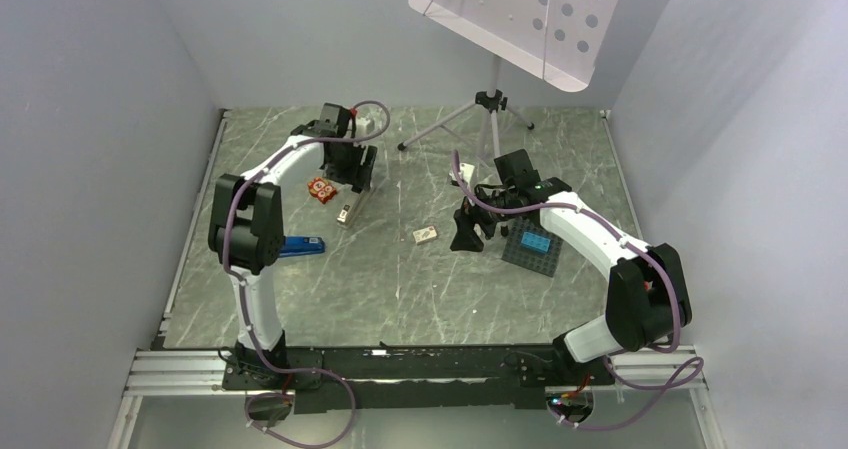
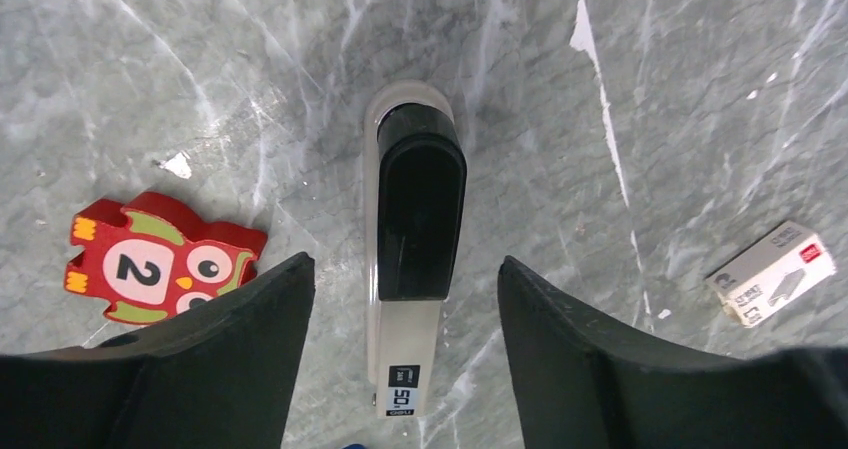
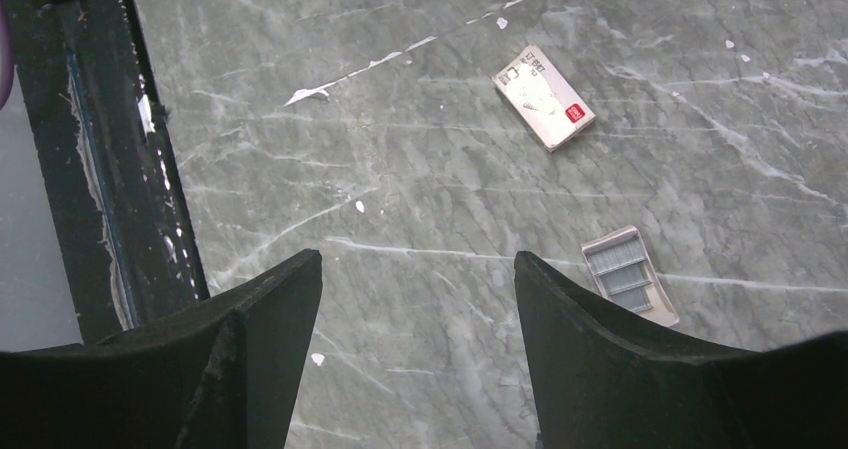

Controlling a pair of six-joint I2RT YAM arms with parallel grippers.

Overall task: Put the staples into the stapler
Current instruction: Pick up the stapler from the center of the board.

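So far nothing is loaded: the left pincer (image 2: 405, 269) hangs wide open and empty, and the stapler (image 2: 412, 239) lies shut on the table directly under the gap between its fingers, with a red owl toy (image 2: 150, 264) off to one side. The right pincer (image 3: 415, 269) is likewise spread and holds nothing. The staples (image 3: 618, 261) sit just past one of its fingers in a small open tray (image 3: 655, 309), seemingly as several strips, though they are too small to count. Opening the stapler, lifting a strip and seating it all look left to do.
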